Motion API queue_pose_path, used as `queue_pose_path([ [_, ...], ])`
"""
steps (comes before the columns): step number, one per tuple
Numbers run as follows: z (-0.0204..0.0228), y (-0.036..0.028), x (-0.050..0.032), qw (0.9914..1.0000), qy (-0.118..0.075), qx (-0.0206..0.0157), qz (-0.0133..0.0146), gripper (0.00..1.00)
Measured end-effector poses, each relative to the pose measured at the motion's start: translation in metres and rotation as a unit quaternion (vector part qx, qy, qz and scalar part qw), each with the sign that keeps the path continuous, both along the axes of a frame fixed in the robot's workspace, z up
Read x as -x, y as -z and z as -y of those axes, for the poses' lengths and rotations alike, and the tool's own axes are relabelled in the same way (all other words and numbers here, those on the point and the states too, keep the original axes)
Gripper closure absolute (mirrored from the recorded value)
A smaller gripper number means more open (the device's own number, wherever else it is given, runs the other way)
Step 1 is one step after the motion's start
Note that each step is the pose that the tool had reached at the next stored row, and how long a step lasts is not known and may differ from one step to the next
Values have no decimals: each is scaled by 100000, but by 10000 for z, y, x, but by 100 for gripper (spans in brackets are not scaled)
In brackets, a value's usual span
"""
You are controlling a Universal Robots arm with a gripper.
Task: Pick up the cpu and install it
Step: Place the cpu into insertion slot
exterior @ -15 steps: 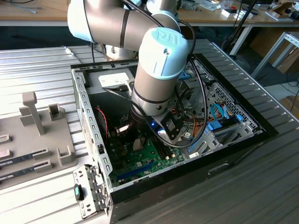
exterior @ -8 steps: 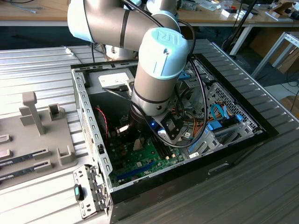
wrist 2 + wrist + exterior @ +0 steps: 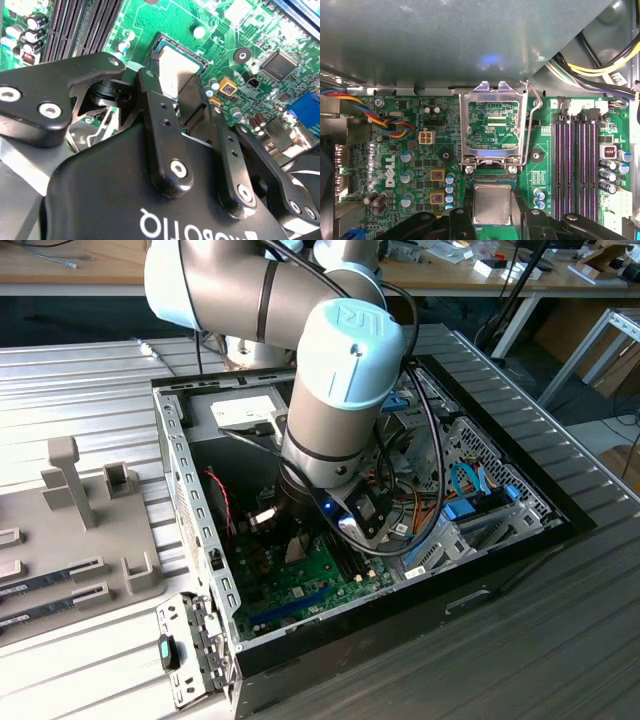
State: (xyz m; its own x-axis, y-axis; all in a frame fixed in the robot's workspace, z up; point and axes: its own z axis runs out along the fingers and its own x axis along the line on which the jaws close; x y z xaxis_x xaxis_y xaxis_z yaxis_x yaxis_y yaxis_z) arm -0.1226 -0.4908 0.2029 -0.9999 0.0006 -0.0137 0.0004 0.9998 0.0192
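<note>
Pincer [image 3: 492,220] fingers [image 3: 155,120] grasping cpu [image 3: 492,204], lower edge hidden, raised socket frame [image 3: 492,127] beyond

The cpu [image 3: 492,203] has a brushed, dull silver metal top, and the hinged socket frame [image 3: 493,125] above it is shiny bare metal. The gripper [image 3: 172,107] is matt black plastic with bright metal rivets, over a glossy green motherboard [image 3: 415,165]. The computer case [image 3: 190,500] is grey sheet metal on a ribbed metal counter [image 3: 80,380].

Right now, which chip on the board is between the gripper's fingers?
The cpu: silver metal top, sitting in the socket between the gripper fingers. The black chip lies off to the side, untouched.
</note>
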Motion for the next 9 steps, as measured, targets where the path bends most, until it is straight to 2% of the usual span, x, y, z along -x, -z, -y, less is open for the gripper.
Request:
queue_pose_path([
  [9,11,22,0,100000,-135,23,-14,60],
])
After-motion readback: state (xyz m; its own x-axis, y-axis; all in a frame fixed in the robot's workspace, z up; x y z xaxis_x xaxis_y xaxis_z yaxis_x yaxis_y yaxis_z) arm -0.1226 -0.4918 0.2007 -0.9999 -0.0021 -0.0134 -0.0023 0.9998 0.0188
